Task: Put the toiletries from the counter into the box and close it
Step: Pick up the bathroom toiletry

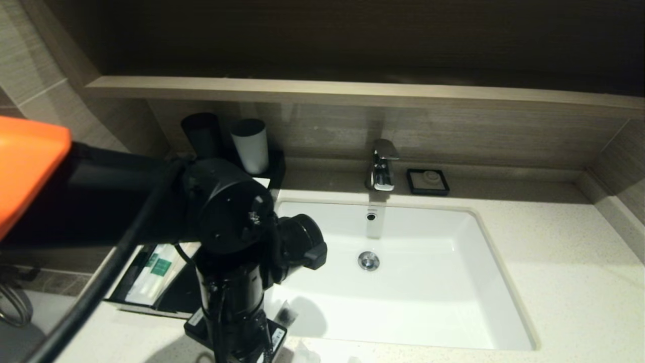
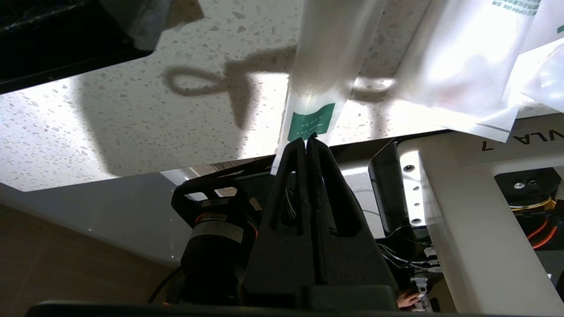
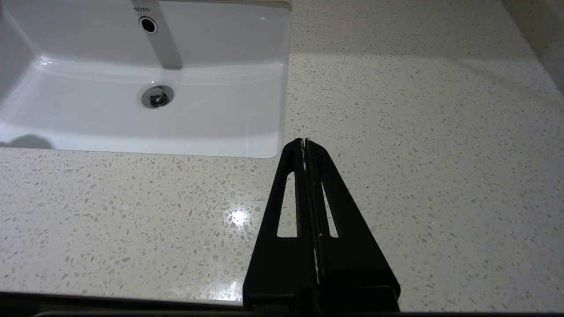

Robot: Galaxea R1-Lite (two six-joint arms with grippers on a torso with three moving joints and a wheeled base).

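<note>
Left gripper (image 2: 306, 141) pinches slim packet (image 2: 324, 75) by its end above counter (image 2: 110, 114); carry level to box (image 1: 151, 297). Right gripper (image 3: 305, 141) idles, clenched, empty.

Bright glare on counter (image 2: 132, 127), hard shadows

Two cups (image 1: 204, 135), one box (image 1: 146, 287)

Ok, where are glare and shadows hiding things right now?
Left wrist view: glare whitens the packet pinched in the left gripper, whose shadow crosses the counter. Head view: the left arm blocks the box. Right wrist view: one small glint beside the right gripper.
</note>
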